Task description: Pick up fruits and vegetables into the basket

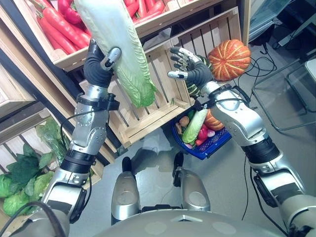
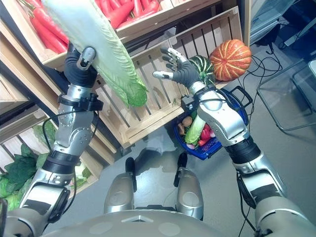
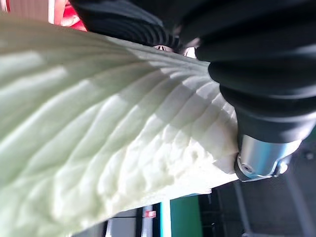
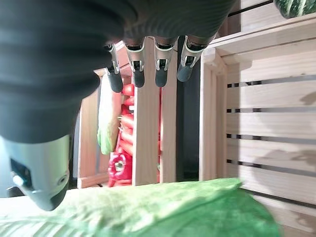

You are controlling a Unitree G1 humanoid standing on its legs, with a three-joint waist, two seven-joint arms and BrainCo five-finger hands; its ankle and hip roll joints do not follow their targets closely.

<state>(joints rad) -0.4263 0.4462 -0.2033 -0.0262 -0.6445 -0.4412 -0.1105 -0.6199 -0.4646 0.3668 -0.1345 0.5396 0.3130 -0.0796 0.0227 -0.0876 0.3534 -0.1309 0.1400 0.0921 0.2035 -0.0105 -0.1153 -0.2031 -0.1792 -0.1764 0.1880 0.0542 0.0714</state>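
My left hand (image 1: pixel 98 61) is raised high and shut on a long napa cabbage (image 1: pixel 121 47), pale with a green leafy tip hanging down; its ribbed white leaves (image 3: pixel 108 148) press against the palm in the left wrist view. My right hand (image 1: pixel 190 66) hovers open beside the cabbage's green tip (image 4: pixel 197 207), fingers (image 4: pixel 158 69) spread, not touching it. A blue basket (image 1: pixel 210 145) stands on the floor below my right forearm, holding another cabbage, a pumpkin and red and brown produce.
Wooden crates (image 1: pixel 158 94) form slanted shelves in front. The top crate holds red carrots (image 1: pixel 61 27) and peppers. An orange pumpkin (image 1: pixel 229 59) and a dark green squash (image 2: pixel 202 69) sit on the right shelf. Leafy greens (image 1: pixel 22 173) fill the lower left crate.
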